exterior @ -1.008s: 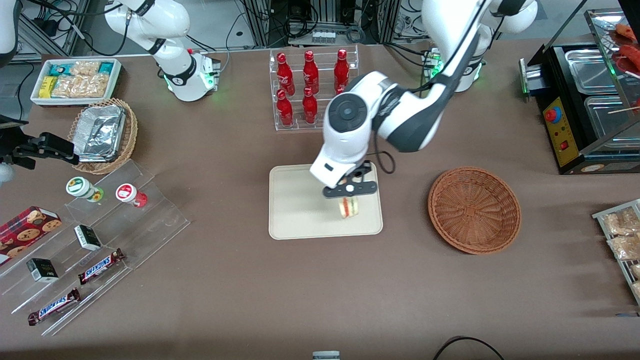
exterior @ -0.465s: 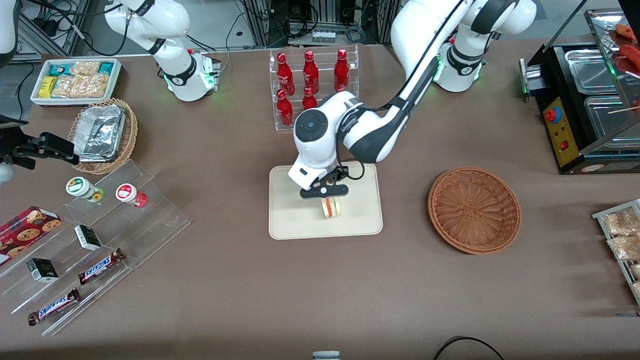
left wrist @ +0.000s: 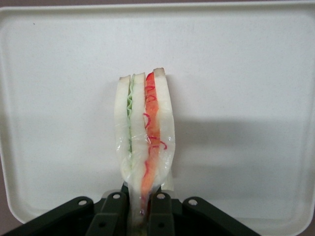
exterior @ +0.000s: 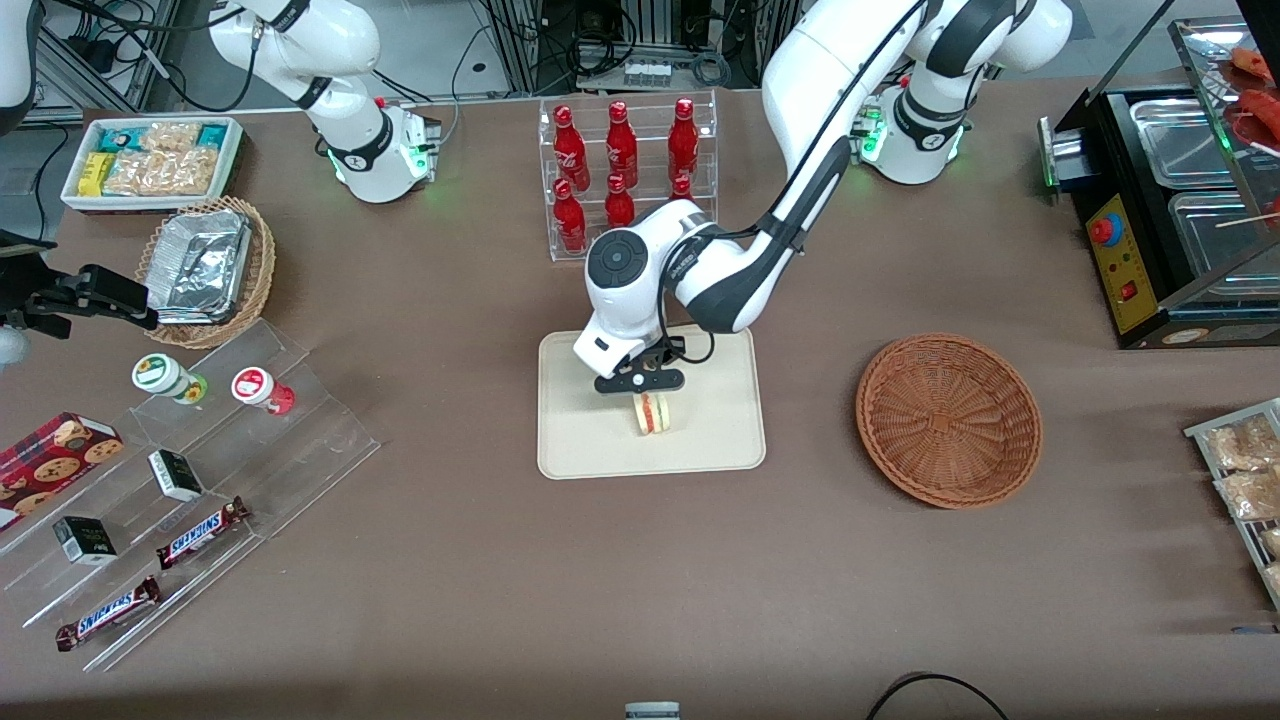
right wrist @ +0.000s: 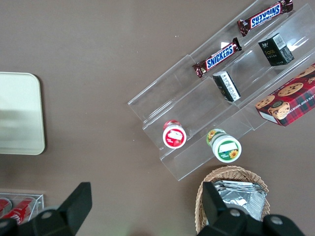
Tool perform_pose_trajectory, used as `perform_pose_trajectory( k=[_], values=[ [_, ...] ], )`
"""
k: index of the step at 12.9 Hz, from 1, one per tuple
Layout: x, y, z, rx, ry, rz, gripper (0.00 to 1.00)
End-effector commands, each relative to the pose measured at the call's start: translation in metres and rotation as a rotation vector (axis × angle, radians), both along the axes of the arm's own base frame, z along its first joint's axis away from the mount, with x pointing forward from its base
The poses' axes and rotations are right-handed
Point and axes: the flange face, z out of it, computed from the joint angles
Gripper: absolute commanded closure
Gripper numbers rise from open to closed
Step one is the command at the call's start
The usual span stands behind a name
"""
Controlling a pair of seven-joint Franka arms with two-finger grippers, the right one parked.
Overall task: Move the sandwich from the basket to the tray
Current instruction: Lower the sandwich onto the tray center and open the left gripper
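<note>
Clamped narrowly around the sandwich (left wrist: 143, 142), the left arm's gripper (left wrist: 141, 211) is held over the middle of the tray (exterior: 580, 440). Both fingers (left wrist: 160, 214) are seen pressed against the bread's lower end, one on each face, with the gap between them no wider than the squeezed wedge. The sandwich is kept upright on edge, its red and green filling shown along the cut side, and whether it touches the tray's surface cannot be told. The basket (exterior: 948, 420) is left bare, well apart toward the working arm's end of the table.
</note>
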Motion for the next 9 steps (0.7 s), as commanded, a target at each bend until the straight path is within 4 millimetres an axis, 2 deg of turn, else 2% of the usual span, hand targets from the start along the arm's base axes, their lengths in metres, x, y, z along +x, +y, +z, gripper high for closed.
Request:
perform_pose_trajectory(
  k=[1, 2, 3, 4, 5, 7, 9],
  values=[
    [-0.008, 0.001, -0.005, 0.015, -0.021, 0.003, 1.0],
    [-0.009, 0.0, -0.006, 0.013, -0.02, 0.003, 1.0],
    [-0.009, 0.001, -0.009, 0.017, -0.018, 0.002, 0.82],
    [-0.008, 0.001, -0.008, 0.018, -0.016, -0.005, 0.17],
    [-0.007, 0.002, -0.004, 0.018, -0.018, -0.003, 0.0],
    [-0.004, 0.006, 0.014, 0.039, -0.008, 0.012, 0.0],
    [0.002, 0.013, 0.051, 0.045, -0.009, 0.034, 0.0]
  ],
)
